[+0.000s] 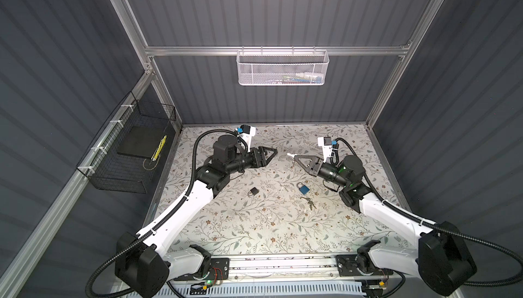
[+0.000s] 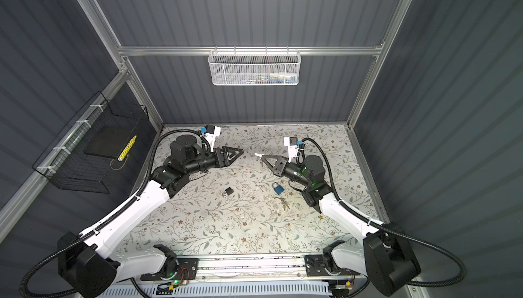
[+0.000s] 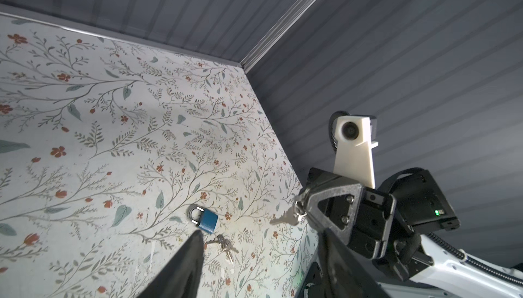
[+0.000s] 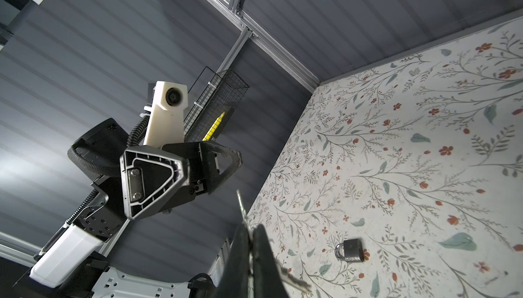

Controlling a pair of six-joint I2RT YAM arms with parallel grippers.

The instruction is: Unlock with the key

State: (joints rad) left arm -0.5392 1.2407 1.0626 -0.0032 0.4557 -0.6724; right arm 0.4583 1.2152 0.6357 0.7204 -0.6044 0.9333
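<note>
My right gripper is shut on a silver key whose blade sticks out past the fingertips, above the floral table. My left gripper faces it a short way off, open and with nothing between its fingers. A blue padlock lies flat on the table near the right arm, shackle closed. A dark grey padlock lies flat further left. Neither gripper touches a padlock.
A bunch of spare keys lies just in front of the blue padlock. A white mesh basket hangs on the back wall. On the left wall hangs a black wire basket. Grey panel walls enclose the table.
</note>
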